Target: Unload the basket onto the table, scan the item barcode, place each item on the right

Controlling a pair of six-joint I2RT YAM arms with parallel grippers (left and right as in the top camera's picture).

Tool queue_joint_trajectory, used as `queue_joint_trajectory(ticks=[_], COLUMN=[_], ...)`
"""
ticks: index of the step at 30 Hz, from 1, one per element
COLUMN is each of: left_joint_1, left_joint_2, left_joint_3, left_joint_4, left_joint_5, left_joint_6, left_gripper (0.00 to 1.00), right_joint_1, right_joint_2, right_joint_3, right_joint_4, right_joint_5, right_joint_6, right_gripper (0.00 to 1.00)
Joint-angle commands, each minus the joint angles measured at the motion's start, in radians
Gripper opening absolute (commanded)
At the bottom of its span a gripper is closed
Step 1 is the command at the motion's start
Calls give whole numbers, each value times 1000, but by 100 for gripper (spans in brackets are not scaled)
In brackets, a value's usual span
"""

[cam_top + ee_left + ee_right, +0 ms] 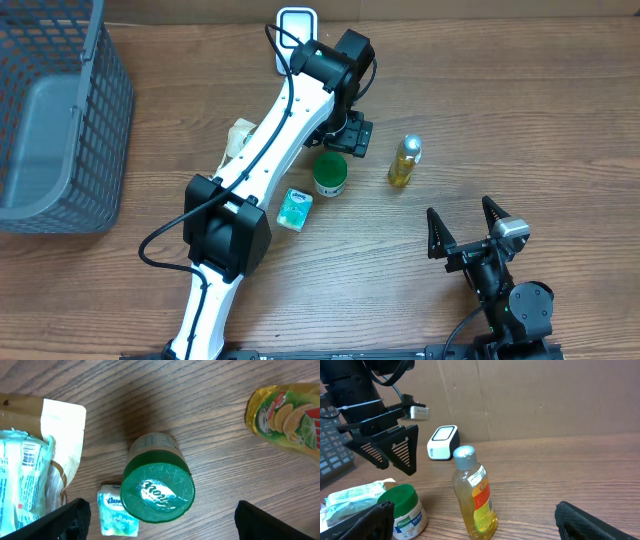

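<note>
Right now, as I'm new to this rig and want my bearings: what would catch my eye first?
The white left arm stretched across the table, its open left gripper hanging over the green-lidded jar. Next, the yellow bottle to the jar's right and the grey basket at the far left edge.

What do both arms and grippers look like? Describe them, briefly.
Left arm: white links, black joints, a black cable looping alongside. Left gripper: black triangular fingers with ribbed faces. Right arm: black, a grey block at the wrist. Right gripper: black pointed fingers.
</note>
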Motion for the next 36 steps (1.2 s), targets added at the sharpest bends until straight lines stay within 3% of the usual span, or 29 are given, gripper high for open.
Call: queue_joint_trajectory(ticks=[1,4,8,15,25,36], left_joint_1=[7,8,8,7,-3,-47], left_joint_2=[-27,-27,-26,-26,-22,-22], left_joint_3=[20,20,19,11,-98,-193], left_joint_4=[2,3,0,-28,-37,58], left_joint_5=[7,7,8,11,12,11], left_joint_6=[42,53,114,188,203,165], left_gripper=[91,91,100,100,96,98], right_joint_1=[-3,-3,-3,-3,-3,-3], right_joint_2=[-12,-12,-12,-12,-12,-12], right_joint_3=[-11,-10,-10,-11,-10,-11], right_joint_4=[3,3,3,3,3,3], right_joint_5=[9,9,9,9,9,9], right_joint_6=[-3,-3,-3,-3,-3,-3], right_gripper=[100,100,100,100,100,100])
